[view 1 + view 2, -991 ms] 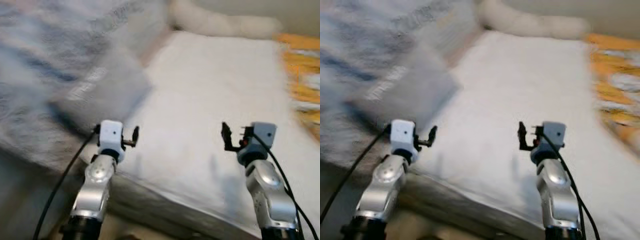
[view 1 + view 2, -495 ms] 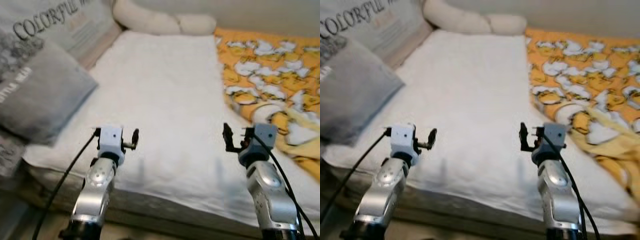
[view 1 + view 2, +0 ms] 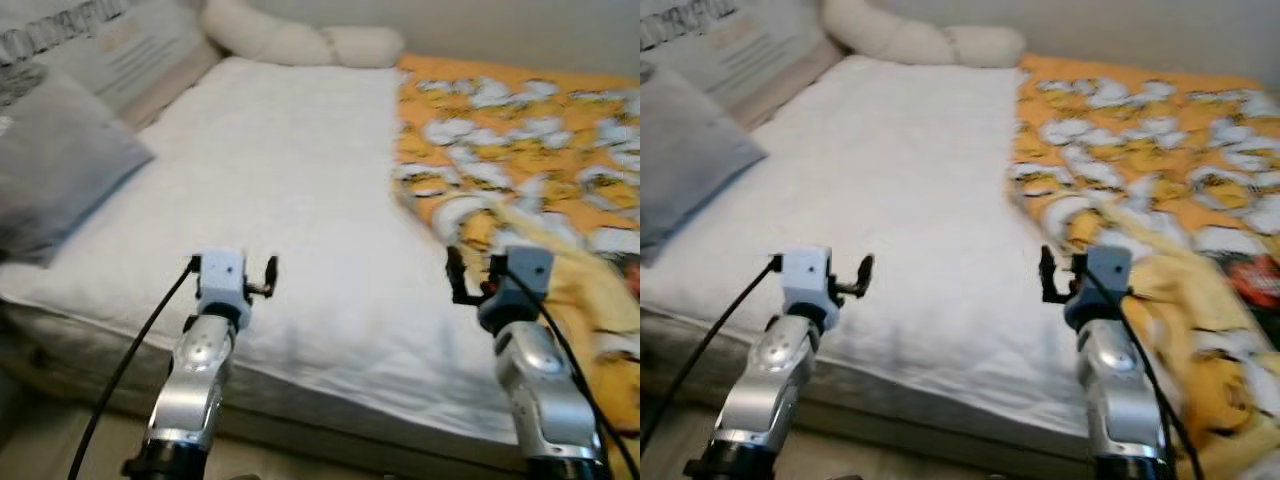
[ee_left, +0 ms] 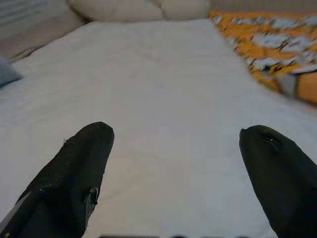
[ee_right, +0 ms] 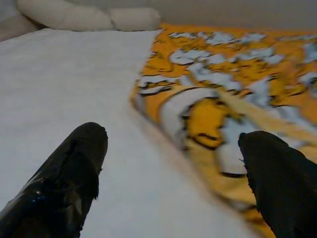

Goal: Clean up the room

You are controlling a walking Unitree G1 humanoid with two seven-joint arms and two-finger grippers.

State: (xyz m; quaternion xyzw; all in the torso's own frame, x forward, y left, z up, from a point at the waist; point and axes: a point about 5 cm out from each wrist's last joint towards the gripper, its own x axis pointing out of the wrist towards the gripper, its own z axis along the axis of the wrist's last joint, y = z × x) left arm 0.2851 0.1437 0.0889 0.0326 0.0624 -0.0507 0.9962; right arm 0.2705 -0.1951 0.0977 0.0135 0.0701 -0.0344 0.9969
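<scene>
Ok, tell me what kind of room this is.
Most likely a bedroom: a bed with a white sheet, an orange patterned blanket on its right side, a grey pillow and a long cream bolster at the far end.

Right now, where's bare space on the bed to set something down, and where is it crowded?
The white sheet is bare from the grey pillow across to the orange blanket, and back to the cream bolster. The left gripper hangs open over that patch. It is crowded on the right side: the blanket lies bunched ahead of the open right gripper.
</scene>
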